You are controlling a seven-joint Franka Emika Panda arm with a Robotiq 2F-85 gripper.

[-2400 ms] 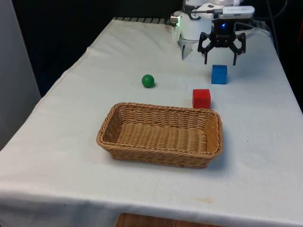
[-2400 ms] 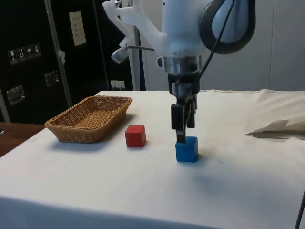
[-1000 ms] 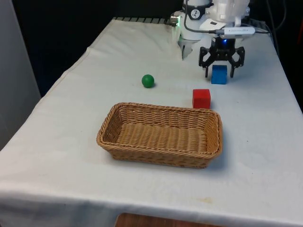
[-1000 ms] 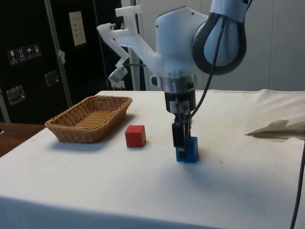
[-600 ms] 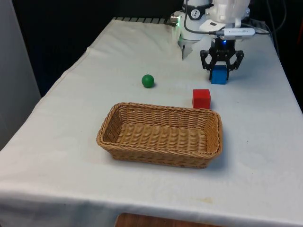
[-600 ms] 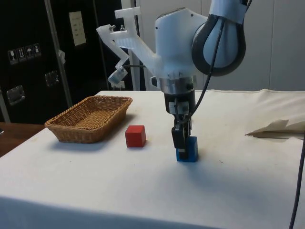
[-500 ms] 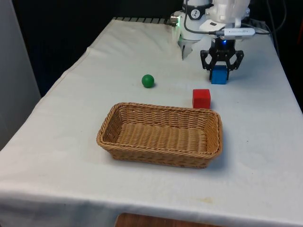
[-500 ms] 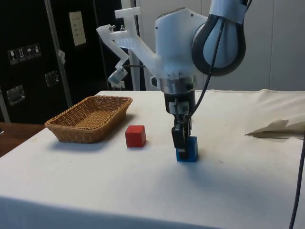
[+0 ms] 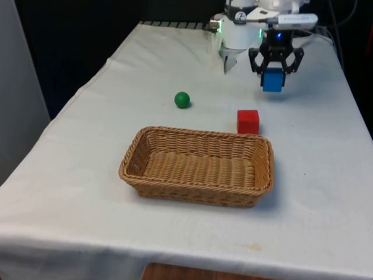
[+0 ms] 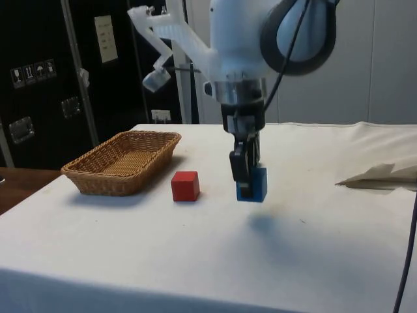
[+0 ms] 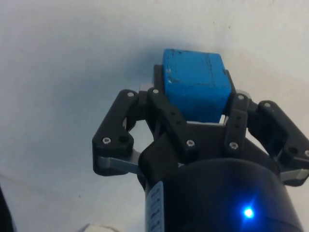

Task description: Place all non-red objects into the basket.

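Lifting of the blue cube point(image 9: 272, 80) near the table's far edge, clamped in the gripper point(image 9: 273, 72).
A slip could be risked on the carry to the wicker basket point(image 9: 263, 175): the red cube point(image 9: 247, 121) lies between and could be knocked; the green ball point(image 9: 182, 100) is left.

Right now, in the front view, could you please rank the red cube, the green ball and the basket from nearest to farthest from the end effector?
1. Red cube: just in front of the end effector, slightly toward the front view's left.
2. Green ball: farther off to the front view's left.
3. Basket: farthest, at the table's middle, beyond the red cube.
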